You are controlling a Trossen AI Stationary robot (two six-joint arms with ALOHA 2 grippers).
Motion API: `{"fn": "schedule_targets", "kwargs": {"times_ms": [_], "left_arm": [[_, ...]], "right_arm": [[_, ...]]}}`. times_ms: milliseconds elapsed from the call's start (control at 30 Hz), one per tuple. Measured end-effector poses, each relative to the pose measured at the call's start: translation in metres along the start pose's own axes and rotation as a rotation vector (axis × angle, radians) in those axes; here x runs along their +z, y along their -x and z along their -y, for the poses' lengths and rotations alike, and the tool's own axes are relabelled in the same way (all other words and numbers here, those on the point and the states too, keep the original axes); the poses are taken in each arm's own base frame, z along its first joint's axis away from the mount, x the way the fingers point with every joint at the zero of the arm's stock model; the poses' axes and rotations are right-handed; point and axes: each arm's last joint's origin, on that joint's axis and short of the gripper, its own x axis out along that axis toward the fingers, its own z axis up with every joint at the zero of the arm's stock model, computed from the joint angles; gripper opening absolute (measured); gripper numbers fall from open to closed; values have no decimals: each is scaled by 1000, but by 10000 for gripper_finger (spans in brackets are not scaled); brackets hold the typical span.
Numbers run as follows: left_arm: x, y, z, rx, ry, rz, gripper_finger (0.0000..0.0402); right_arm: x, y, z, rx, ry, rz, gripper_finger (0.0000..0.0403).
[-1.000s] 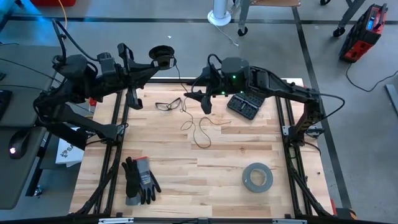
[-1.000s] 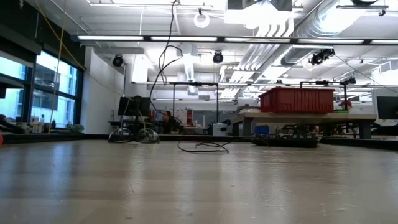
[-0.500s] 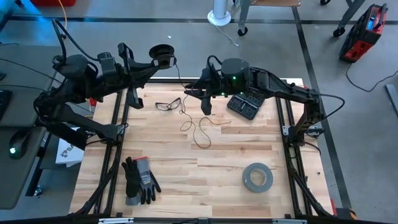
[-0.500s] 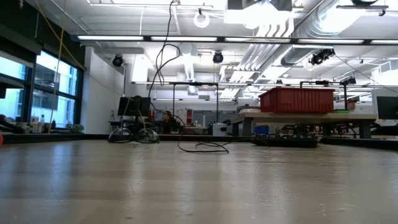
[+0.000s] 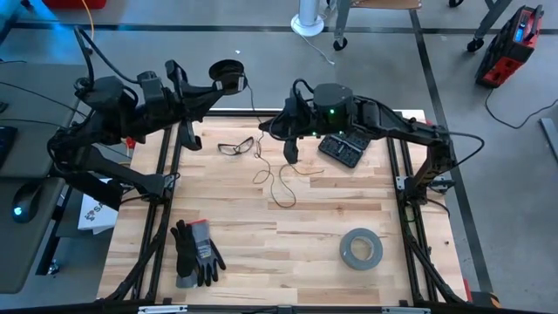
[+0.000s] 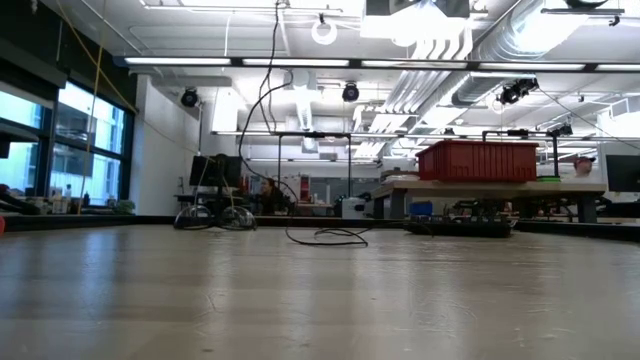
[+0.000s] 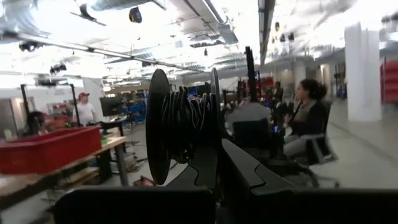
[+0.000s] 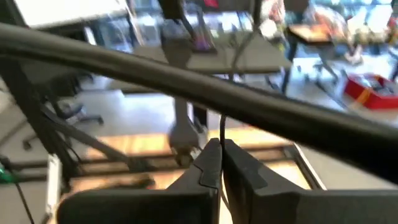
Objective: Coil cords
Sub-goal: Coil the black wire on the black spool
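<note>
My left gripper (image 5: 218, 85) is clenched on the spool (image 5: 226, 73), holding it up past the far left edge of the table (image 5: 331, 209); in my left wrist view the spool (image 7: 180, 127) stands on edge between my fingers, with dark cord wound around its core. My right gripper (image 5: 273, 125) is pinched shut on the cord (image 5: 277, 179) above the far middle of the table, and in my right wrist view the thin strand (image 8: 222, 127) rises straight out of my closed fingertips. From there the cord drops and lies in loose loops on the wood, beside the glasses (image 5: 235, 146). A bit case (image 5: 344, 147) sits under my right arm. Gloves (image 5: 195, 253) and a tape roll (image 5: 360, 249) lie near the front edge.
</note>
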Motion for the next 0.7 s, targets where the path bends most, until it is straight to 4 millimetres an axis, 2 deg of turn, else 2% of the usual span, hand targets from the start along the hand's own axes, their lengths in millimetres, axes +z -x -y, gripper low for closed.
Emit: {"fn": "schedule_targets", "kwargs": {"times_ms": [167, 367, 600, 700], "left_arm": [[-2, -15, 2, 19, 174, 60, 3], [-11, -31, 11, -41, 519, 56, 3], [-21, -31, 17, -151, 857, -102, 3], [-25, -28, 17, -137, 906, -160, 3]], "right_arm": [[4, -21, -17, 47, 8, 134, 1], [4, -46, -26, 63, 18, 287, 1], [7, -50, -29, 70, 20, 356, 0], [11, -48, -30, 73, 19, 397, 0]]}}
